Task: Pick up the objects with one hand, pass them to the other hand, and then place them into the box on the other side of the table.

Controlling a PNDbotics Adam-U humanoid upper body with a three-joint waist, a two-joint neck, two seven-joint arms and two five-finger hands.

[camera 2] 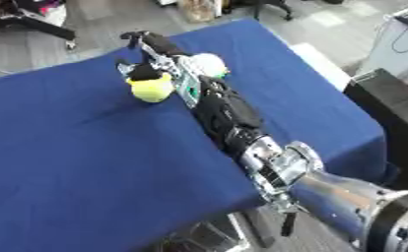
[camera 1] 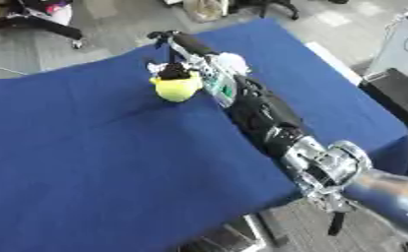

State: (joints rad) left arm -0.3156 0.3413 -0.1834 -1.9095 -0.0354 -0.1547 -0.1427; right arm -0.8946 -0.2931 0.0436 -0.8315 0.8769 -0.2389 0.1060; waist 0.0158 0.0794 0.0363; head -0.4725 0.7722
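In the left eye view, the right robot hand [camera 1: 175, 59] is seen at the far part of the counter [camera 1: 86, 162], which is covered with a blue cloth. The arm is stretched out from the lower right corner. A yellow-green round object [camera 1: 178, 88] is found just under the robot hand, and dark fingers [camera 1: 175, 73] are open over its top, so the object is judged to be not yet grasped. It cannot be told whether the object is resting on the cloth or is lifted a little. A white thing [camera 1: 233, 61] is partly hidden behind the wrist. The left robot hand is not shown, and no box is seen.

In the right eye view, the same open hand is shown from a slightly different side. The fingers [camera 2: 144, 73] are open over the upper part of the yellow-green round object [camera 2: 151, 89], and only its top seems to be covered.

A risk is judged from this: the round object could slip or roll away when it is grasped, because it is not held yet. The arm is also extended far, so the pass to the other robot hand may be awkward, and the object could be dropped on the cloth.

No brand, label or writing can be read in either view.
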